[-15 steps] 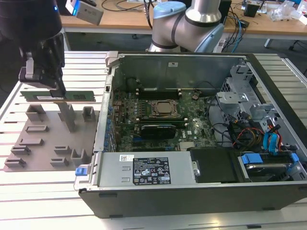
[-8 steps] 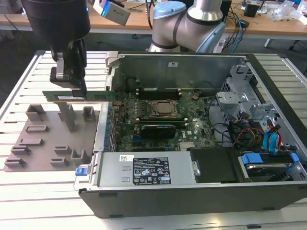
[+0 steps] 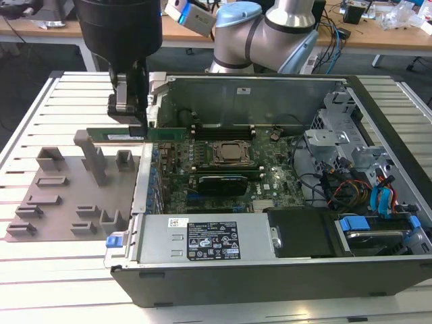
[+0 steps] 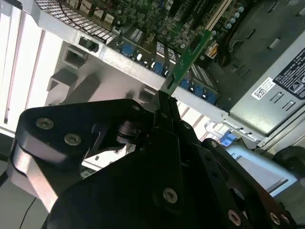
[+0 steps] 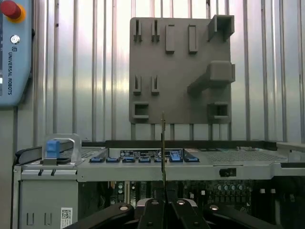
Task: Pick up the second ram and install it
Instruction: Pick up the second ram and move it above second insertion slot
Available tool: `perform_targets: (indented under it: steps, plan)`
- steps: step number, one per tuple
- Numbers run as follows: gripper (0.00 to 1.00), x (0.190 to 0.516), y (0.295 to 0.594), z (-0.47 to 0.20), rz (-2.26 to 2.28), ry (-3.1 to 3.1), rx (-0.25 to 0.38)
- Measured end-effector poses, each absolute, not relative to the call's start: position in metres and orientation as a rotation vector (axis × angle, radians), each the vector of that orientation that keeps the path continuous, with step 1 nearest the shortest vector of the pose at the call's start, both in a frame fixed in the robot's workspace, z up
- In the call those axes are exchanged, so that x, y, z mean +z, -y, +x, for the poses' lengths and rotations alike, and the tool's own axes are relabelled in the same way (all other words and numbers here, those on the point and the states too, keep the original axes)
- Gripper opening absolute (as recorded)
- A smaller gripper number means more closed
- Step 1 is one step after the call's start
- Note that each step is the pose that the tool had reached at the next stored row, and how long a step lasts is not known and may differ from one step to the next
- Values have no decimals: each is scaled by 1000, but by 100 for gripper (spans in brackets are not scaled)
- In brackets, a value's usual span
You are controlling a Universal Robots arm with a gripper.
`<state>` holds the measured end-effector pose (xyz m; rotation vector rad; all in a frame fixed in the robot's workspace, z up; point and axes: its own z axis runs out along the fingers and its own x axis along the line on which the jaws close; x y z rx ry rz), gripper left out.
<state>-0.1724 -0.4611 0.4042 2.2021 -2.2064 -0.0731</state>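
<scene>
The second ram is a long green stick held level in the air, spanning from above the grey tray across the left wall of the open computer case. My gripper is shut on it from above, near its middle. The second wrist view has the ram sticking out past the black fingers toward the motherboard. The first wrist view gives the ram edge-on, rising from the gripper over the case wall. The memory slots lie beyond the CPU socket.
The case holds a motherboard, a power supply at the front, and a drive cage with cables on the exterior view's right. Grey blocks stand up from the tray. A pendant with a red button lies on the slatted table.
</scene>
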Motion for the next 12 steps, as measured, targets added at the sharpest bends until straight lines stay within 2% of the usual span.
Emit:
perform_targets:
  steps: [12]
  plan:
    - [13, 404, 459, -125, 2200, 2204, -78]
